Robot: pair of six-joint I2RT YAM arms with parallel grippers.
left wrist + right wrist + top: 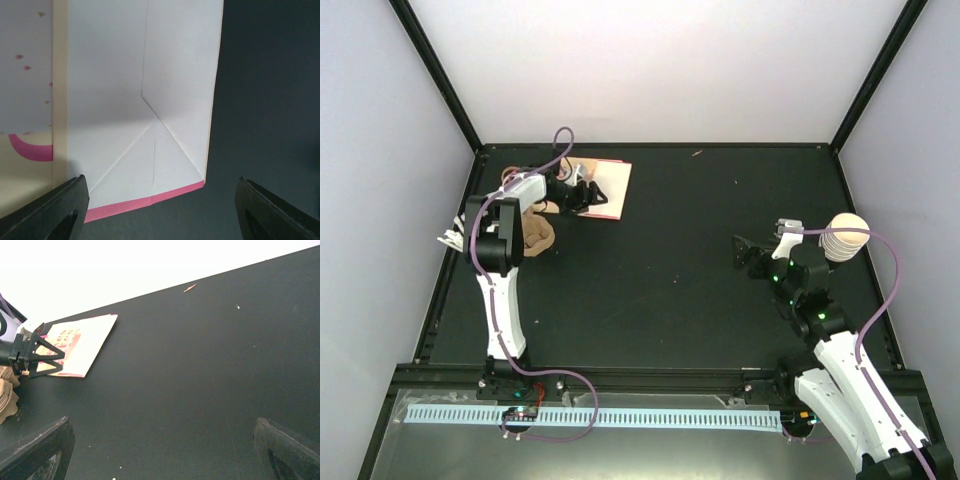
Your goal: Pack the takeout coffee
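The takeout coffee [844,237], a cream-white ribbed cup, stands at the right side of the black mat, just right of my right arm's wrist. My right gripper [748,252] is open over bare mat [165,390], left of the cup, with nothing between its fingers [35,450]. A flat white paper bag [608,186] with pink print lies at the back left. My left gripper [588,196] hovers at the bag's near end, open. In the left wrist view the bag's folded bottom with its pink edge [145,200] lies between the wide-apart fingers [65,212]. The right wrist view does not show the cup.
A brown moulded pulp carrier [536,236] sits beside the left arm, and a bundle of thin white sticks [451,240] lies at the mat's left edge. White walls enclose the mat on three sides. A small twig [697,153] lies near the back edge.
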